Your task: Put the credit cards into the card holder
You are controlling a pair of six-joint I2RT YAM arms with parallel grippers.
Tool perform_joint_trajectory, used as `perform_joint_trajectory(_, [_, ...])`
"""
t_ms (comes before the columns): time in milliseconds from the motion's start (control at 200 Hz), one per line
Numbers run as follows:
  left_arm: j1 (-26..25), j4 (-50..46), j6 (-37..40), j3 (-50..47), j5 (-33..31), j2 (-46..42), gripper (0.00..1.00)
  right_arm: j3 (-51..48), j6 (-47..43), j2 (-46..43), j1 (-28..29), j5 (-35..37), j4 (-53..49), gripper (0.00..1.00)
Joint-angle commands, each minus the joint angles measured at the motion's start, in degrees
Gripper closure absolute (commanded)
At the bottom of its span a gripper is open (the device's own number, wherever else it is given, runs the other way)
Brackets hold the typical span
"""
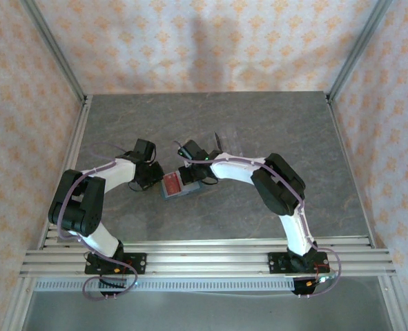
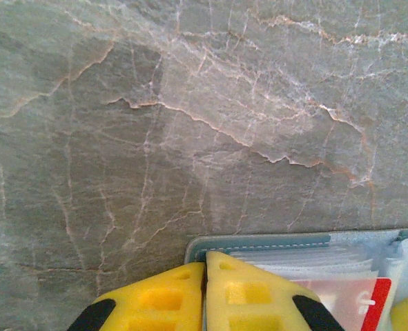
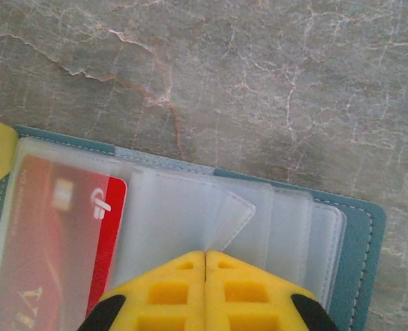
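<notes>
The teal card holder (image 1: 202, 190) lies open on the table between both arms, its clear sleeves fanned out. A red credit card (image 3: 108, 227) sits partly inside the leftmost sleeve, its right edge sticking out. My right gripper (image 3: 205, 254) is shut on one clear sleeve (image 3: 228, 217), which lifts up from the fingertips. The left gripper (image 2: 205, 265) is shut on the corner edge of the card holder's (image 2: 259, 241) teal cover, and the red card (image 2: 359, 303) shows just to its right. In the top view the left gripper (image 1: 157, 181) and right gripper (image 1: 192, 181) flank the red card (image 1: 170, 184).
A transparent slotted rack (image 1: 226, 142) stands just behind the right gripper. Grey stone-patterned table (image 1: 293, 131) stretches to the metal frame posts and patterned walls at the back and sides.
</notes>
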Motion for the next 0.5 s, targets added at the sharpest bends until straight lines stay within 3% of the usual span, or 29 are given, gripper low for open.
perform_joint_trajectory(0, [-1.21, -2.38, 0.82, -2.7, -0.15, 2.13, 0.91, 3.44, 0.82, -2.0, 0.88, -1.18, -3.97, 1.0])
perform_joint_trajectory(495, [-1.62, -1.07, 0.13, -2.9, 0.59, 3.01, 0.91, 6.22, 3.13, -3.01, 0.97, -4.4, -4.09, 1.0])
